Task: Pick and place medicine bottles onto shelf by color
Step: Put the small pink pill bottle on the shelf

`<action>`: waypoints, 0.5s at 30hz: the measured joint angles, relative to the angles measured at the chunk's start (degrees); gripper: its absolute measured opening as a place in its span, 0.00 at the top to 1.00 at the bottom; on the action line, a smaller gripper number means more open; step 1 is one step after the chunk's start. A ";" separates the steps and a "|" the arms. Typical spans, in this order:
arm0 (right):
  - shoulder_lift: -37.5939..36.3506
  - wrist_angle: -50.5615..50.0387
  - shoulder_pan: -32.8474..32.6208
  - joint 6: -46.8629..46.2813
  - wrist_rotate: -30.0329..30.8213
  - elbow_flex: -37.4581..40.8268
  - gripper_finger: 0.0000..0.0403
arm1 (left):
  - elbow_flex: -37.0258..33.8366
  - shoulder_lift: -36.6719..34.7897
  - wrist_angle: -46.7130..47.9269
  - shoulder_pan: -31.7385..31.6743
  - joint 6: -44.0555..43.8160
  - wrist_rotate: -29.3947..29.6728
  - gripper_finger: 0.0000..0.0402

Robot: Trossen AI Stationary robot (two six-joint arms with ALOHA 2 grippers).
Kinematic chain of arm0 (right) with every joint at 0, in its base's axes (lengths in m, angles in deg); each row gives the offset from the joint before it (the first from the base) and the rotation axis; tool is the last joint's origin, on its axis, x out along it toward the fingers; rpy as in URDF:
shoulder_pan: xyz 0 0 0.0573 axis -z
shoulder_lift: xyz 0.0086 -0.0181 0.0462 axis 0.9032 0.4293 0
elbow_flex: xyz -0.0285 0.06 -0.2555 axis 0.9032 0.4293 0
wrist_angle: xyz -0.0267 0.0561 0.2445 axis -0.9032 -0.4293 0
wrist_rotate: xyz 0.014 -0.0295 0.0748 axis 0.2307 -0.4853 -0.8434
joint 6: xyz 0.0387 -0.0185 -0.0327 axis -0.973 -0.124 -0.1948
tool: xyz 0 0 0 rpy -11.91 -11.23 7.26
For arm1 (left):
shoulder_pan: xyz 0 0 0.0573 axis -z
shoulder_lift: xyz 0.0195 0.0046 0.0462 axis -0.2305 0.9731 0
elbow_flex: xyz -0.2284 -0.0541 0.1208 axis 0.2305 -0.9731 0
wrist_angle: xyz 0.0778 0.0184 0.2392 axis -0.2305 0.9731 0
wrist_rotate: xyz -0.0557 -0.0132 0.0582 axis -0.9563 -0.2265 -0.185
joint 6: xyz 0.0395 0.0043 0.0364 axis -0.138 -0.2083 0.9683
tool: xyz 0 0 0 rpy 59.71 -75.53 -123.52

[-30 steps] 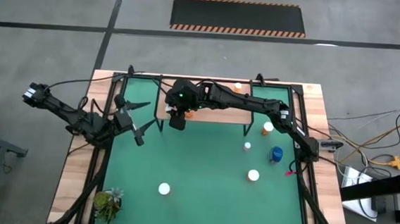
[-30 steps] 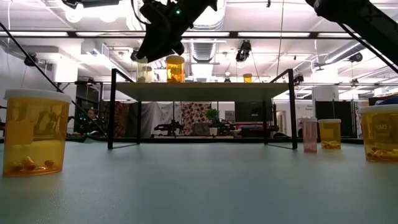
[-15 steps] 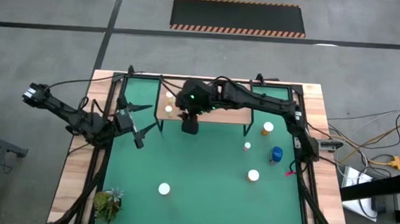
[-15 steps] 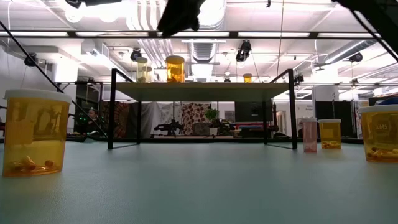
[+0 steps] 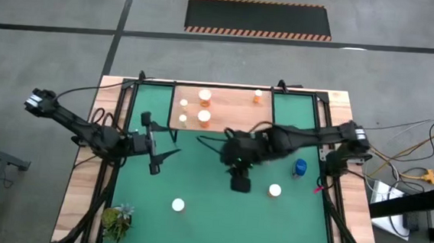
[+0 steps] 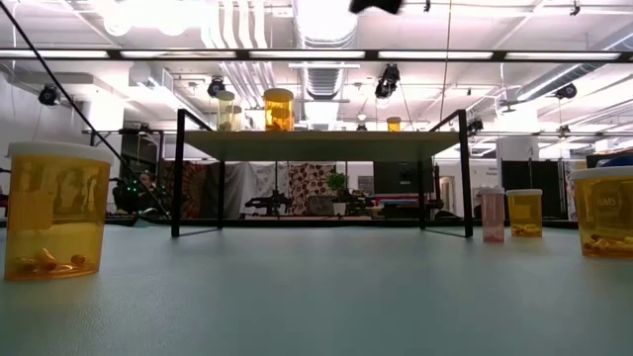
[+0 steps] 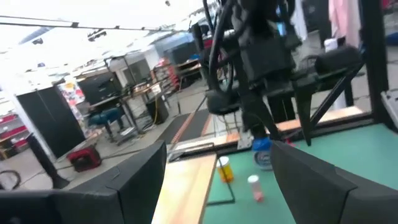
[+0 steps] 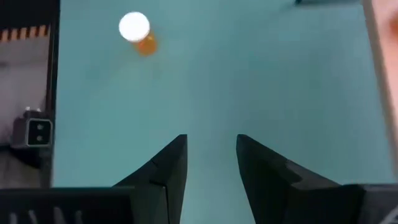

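The light-wood shelf (image 5: 233, 107) stands at the mat's far side. Orange white-capped medicine bottles (image 5: 203, 117) stand on its left part and a small one (image 5: 258, 96) stands farther right. On the green mat stand three orange bottles (image 5: 177, 204), a small pink one, and the blue bottle (image 5: 299, 168). My right gripper (image 5: 239, 183) hangs open and empty over the mat's middle, pointing down; its wrist view (image 8: 211, 155) shows bare mat between the fingers and one orange bottle (image 8: 135, 30) farther off. My left gripper (image 5: 162, 156) is open and empty, left of the shelf's near corner.
A small green plant (image 5: 117, 220) sits at the near left corner. The shelf's black legs (image 6: 179, 173) stand on the mat. Cables run along the table's frame rails (image 5: 110, 168). Bare mat lies between the near bottles (image 6: 57, 208) and the shelf.
My right gripper has left the shelf's near left part and swung toward the table's near edge and right, out over the mat's middle, empty. The bottles on the shelf stay standing. My left gripper has shifted a little toward the right.
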 joint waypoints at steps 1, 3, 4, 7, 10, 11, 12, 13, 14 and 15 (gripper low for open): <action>-1.26 0.56 -0.87 -2.90 0.77 2.11 0.68 | 0.06 0.58 -0.78 0.00 0.01 -0.14 0.33; -3.68 0.54 -2.25 -8.66 2.58 5.94 0.67 | 0.43 1.59 -1.99 0.00 0.00 -0.17 0.33; -4.84 0.46 -2.80 -11.41 3.01 7.77 0.66 | 0.54 1.86 -1.93 0.00 0.02 -0.19 0.33; -8.09 -0.22 -3.99 -19.34 3.16 12.87 0.61 | 1.04 2.63 -2.05 0.00 0.01 -0.21 0.33; -11.04 -0.63 -4.84 -26.33 3.22 18.16 0.55 | 1.27 3.02 -2.13 0.00 -0.01 -0.21 0.33; -11.89 -0.99 -4.96 -28.75 3.25 19.86 0.52 | 1.27 3.05 -2.11 0.00 -0.01 -0.19 0.33; -12.73 -1.54 -5.10 -31.15 3.24 21.56 0.50 | 1.30 3.07 -2.11 0.00 -0.01 -0.19 0.33; -13.49 -2.14 -5.16 -33.51 3.23 23.21 0.47 | 1.31 3.11 -2.12 0.00 -0.03 -0.19 0.33; -14.03 -2.75 -5.19 -35.93 3.28 24.80 0.45 | 1.32 3.15 -2.14 0.00 -0.12 -0.19 0.33; -14.69 -3.36 -5.17 -38.20 3.23 26.33 0.43 | 1.32 3.16 -2.11 0.00 -0.14 -0.19 0.33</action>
